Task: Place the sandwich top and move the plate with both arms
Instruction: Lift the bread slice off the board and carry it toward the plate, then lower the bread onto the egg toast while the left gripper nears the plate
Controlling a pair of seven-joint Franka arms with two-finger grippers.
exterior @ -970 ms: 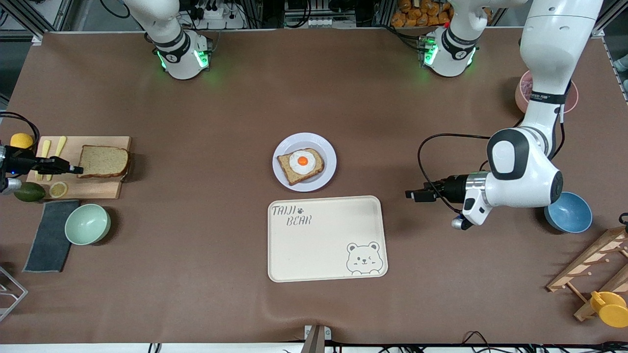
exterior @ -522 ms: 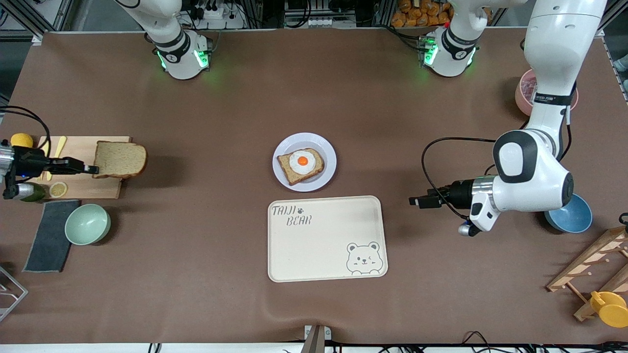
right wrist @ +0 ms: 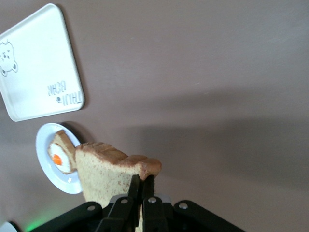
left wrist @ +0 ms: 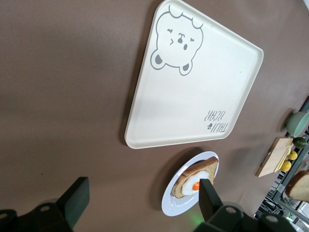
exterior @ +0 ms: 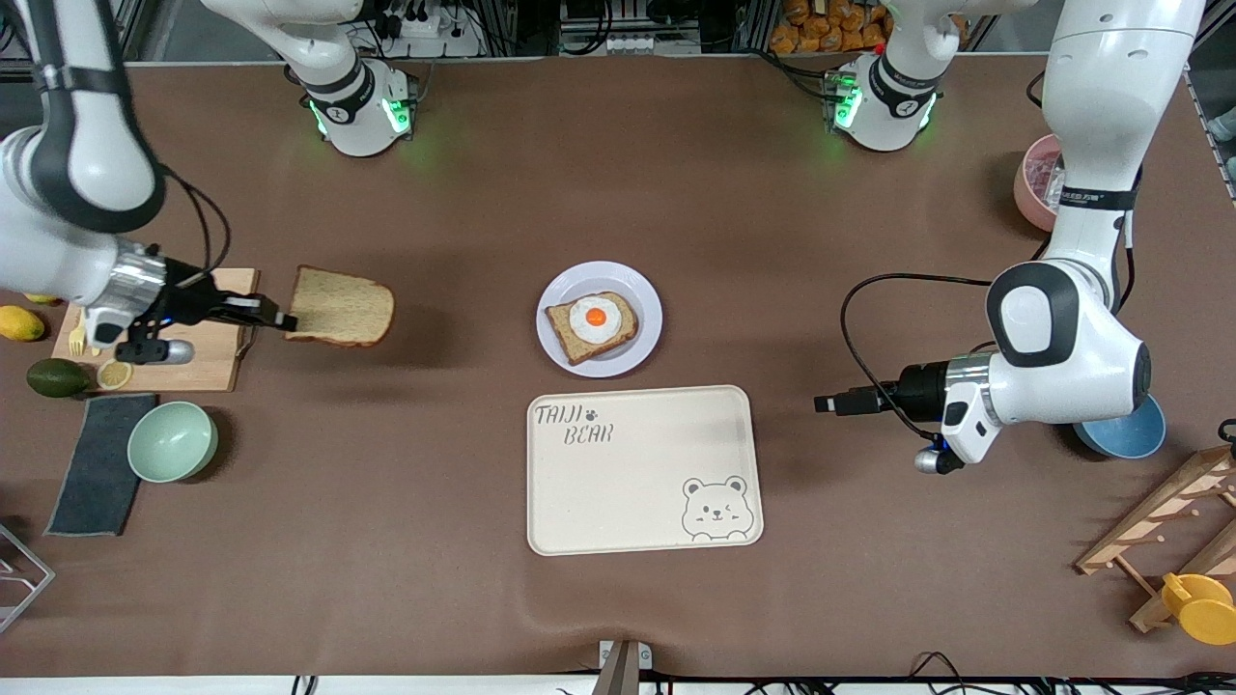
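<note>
**Front view: bread top in the air, plate waiting**

Nearest the front camera: one cream tray (exterior: 637, 483) with a bear on it, nothing lying on it, likely kept free for the plate. A little farther from the camera: one plate (exterior: 645, 290), with one egg slice (exterior: 591, 326) lying on it, egg up, ready for a lid.

Over the bare table between the cutting board (exterior: 208, 362) and the plate: one sandwich top (exterior: 343, 307), pinched at its edge by the right gripper (exterior: 285, 320). Fingers squeezed tight on the bread, slice held about flat, likely so as to land neatly on the egg.

Over the table beside the tray, toward the left arm's end: the left gripper (exterior: 826, 403), fingers wide apart, holding nothing, waiting for the plate job.

Counted: two bread slices, one plate, one tray, two arms.
</note>
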